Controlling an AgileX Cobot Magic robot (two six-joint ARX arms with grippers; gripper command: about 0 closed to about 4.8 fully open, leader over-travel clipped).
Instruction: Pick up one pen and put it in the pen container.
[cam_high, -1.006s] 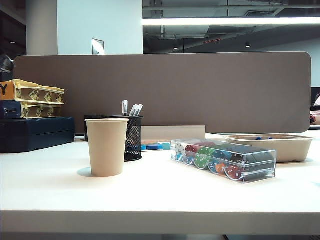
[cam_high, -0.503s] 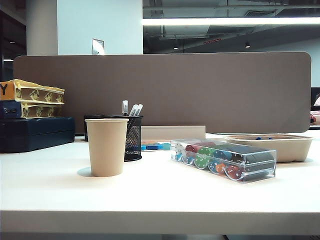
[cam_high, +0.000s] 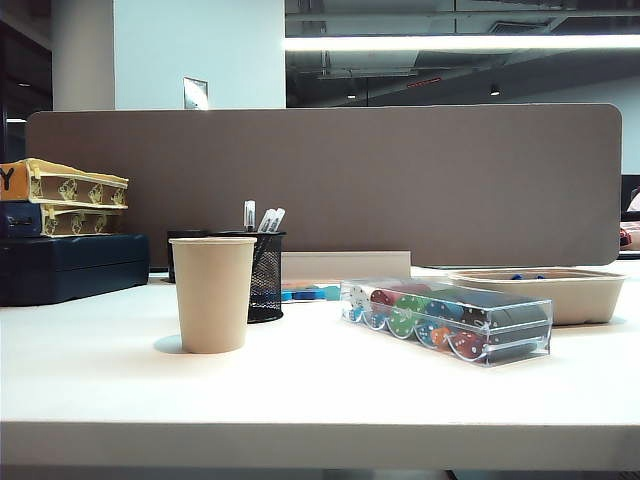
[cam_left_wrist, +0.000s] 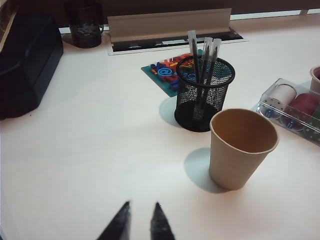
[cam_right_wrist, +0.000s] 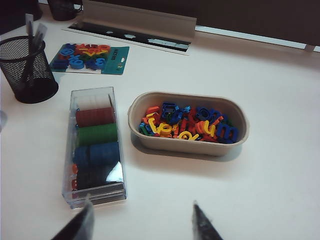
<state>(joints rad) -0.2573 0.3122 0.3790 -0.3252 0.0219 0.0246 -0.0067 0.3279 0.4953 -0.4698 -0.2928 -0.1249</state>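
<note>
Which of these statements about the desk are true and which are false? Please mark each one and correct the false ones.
1. Three pens stand in the black mesh pen container. True.
2. The paper cup is full of pens. False: it is empty.
3. The beige tray holds colourful plastic letters. True.
4. The right gripper is shut on a pen. False: its fingers stand wide apart and hold nothing, above the table near the clear chip box.
5. The left gripper holds the paper cup. False: its fingers are slightly apart over bare table, away from the cup.
</note>
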